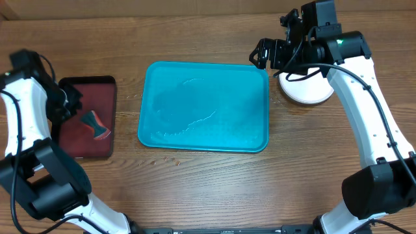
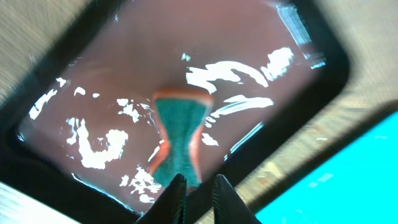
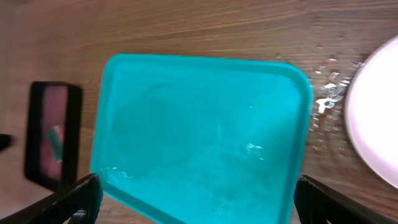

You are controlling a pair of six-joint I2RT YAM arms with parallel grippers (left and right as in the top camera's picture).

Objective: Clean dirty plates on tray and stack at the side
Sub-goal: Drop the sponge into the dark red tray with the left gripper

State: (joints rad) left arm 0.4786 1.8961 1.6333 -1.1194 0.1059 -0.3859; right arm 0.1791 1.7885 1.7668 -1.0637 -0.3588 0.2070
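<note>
The turquoise tray (image 1: 203, 107) lies mid-table, wet and with no plates on it; it fills the right wrist view (image 3: 205, 130). A white plate (image 1: 305, 90) sits on the table right of the tray, on top of a stack; it also shows in the right wrist view (image 3: 376, 118). The yellow-green and light blue plates are hidden. My right gripper (image 1: 261, 55) is open and empty above the tray's far right corner. My left gripper (image 2: 199, 186) is slightly open and empty, just above the dark red tray (image 1: 88, 117) near a teal and orange sponge (image 2: 179, 140).
The dark red, black-rimmed tray (image 2: 93, 87) at the left is wet and holds the sponge (image 1: 96, 125). Water drops lie on the wood (image 3: 326, 93) between the turquoise tray and the plate stack. Bare wooden table (image 1: 208, 188) lies in front.
</note>
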